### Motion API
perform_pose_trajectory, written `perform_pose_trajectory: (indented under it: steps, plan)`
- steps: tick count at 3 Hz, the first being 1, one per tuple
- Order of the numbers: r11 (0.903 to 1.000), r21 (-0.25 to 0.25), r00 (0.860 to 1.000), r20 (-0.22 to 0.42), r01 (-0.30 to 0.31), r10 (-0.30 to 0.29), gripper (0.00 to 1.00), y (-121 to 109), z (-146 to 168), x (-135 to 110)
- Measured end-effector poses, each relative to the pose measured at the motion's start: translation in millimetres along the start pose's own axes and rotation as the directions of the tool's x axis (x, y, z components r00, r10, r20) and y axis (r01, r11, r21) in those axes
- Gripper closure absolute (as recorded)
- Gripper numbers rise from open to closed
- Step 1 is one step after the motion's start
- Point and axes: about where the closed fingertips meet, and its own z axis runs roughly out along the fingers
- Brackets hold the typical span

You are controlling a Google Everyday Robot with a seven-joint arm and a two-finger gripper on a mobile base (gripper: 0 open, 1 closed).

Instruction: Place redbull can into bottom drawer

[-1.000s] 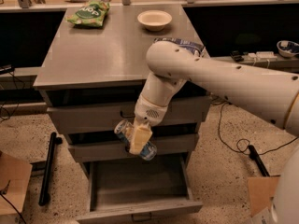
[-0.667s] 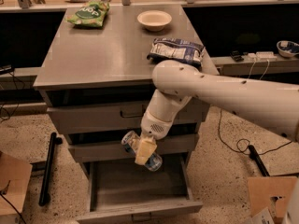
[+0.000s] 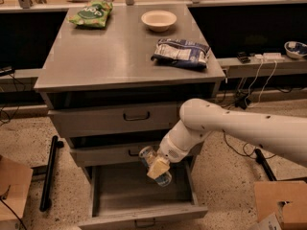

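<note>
My gripper [image 3: 157, 167] is at the end of the white arm [image 3: 230, 128], in front of the middle drawer and just above the open bottom drawer [image 3: 144, 216]. It is shut on the redbull can [image 3: 164, 178]. The can is tilted, with its silver top up to the left and its lower end down to the right, over the drawer's inside. The pale fingers [image 3: 154, 169] cover the can's middle. The bottom drawer is pulled out and nothing shows inside it.
The grey cabinet top [image 3: 110, 51] carries a green snack bag [image 3: 91, 13], a pale bowl [image 3: 159, 19] and a blue-white bag [image 3: 181, 53]. The two upper drawers are closed. Cardboard boxes [image 3: 12, 181] [image 3: 283, 202] flank the cabinet, and a black pole [image 3: 50, 174] lies at the left.
The arm has swung down and to the right off the cabinet top. The held can has come lower, over the open bottom drawer.
</note>
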Motion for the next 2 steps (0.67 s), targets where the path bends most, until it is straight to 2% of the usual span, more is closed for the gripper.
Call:
perform_pose_trajectory:
  steps: [1, 2]
  plan:
    - [0.9992, 0.040, 0.999, 0.034, -0.005, 0.004, 1.00, -11.5, 1.3, -6.7]
    - [0.9983, 0.046, 0.999, 0.002, -0.035, 0.035, 1.00, -17.7, 18.0, -2.6]
